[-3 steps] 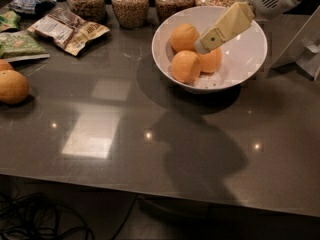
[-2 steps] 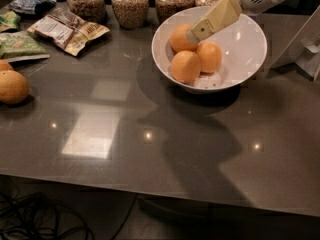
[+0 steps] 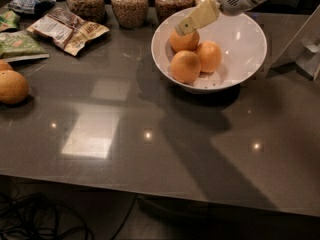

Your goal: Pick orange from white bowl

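Observation:
The white bowl (image 3: pixel 240 39) stands at the back right of the dark table and holds three oranges. One orange (image 3: pixel 184 42) lies at the back, one (image 3: pixel 185 67) at the front, and a deeper-orange one (image 3: pixel 210 56) at the right. My gripper (image 3: pixel 182 29), cream-coloured on a white arm, comes in from the top right. Its tip hovers at the bowl's back left, just above the back orange and partly covering its top. It holds nothing that I can see.
Several glass jars of grain (image 3: pixel 129 4) line the back edge. Snack bags (image 3: pixel 67 28) lie at the back left. Two more oranges (image 3: pixel 11 86) sit at the far left edge. A white object (image 3: pixel 306 49) stands at the right edge.
The gripper has moved back and to the left, from over the middle of the bowl to above the back orange. All three oranges now show.

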Available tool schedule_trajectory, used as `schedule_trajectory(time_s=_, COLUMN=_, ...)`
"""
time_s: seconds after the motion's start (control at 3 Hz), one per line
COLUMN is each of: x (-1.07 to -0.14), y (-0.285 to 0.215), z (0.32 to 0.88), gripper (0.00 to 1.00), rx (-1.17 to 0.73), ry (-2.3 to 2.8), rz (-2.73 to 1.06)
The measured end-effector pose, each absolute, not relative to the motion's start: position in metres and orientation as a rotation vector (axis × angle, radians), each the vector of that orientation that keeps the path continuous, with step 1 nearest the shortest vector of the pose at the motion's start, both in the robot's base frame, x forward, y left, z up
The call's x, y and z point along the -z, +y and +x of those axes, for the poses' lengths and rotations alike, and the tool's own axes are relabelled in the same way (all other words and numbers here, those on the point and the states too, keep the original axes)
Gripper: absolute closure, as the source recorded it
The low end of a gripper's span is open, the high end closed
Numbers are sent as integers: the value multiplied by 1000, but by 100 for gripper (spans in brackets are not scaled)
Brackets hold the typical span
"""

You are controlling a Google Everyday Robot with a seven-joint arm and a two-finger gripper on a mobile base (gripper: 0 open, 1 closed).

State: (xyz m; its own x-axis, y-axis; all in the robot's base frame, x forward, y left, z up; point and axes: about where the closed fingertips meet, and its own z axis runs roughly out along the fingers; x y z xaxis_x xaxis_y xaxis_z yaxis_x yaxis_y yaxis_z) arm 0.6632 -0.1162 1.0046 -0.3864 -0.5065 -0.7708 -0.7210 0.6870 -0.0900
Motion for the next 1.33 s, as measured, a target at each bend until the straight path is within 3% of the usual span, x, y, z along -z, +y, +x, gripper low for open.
schedule_trajectory(time_s=0.33, x=-984, y=-108, z=685, gripper=21, rx=-335, ry=2117, rz=-923)
schedule_trajectory(time_s=1.33, x=-954, y=-102, z=716, gripper=22, rx=-331, ry=2194, rz=-880)
